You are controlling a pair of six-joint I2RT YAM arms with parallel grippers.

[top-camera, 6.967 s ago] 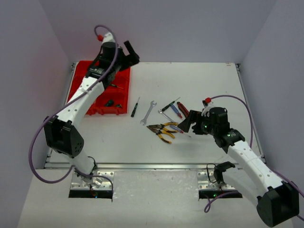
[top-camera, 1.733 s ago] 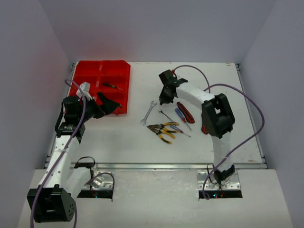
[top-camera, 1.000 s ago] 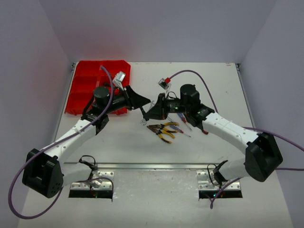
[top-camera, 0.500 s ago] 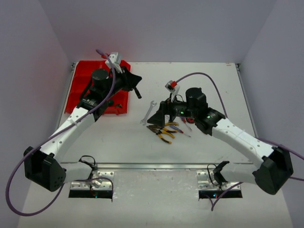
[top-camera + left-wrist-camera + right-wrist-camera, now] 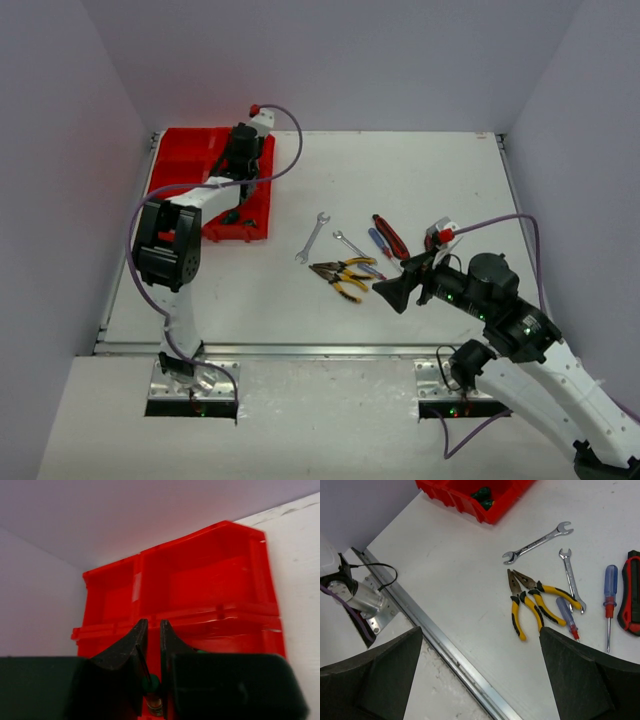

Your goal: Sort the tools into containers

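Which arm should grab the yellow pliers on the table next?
Right. The right gripper is open and hangs close to the yellow pliers. The left gripper is far off over the red tray, shut on a green screwdriver.

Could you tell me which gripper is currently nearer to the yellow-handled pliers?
Right. The right gripper hovers just right of the yellow-handled pliers; the left gripper is far off, over the red tray.

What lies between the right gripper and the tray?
Yellow pliers and the long wrench, then bare table up to the tray; clearest in the top view.
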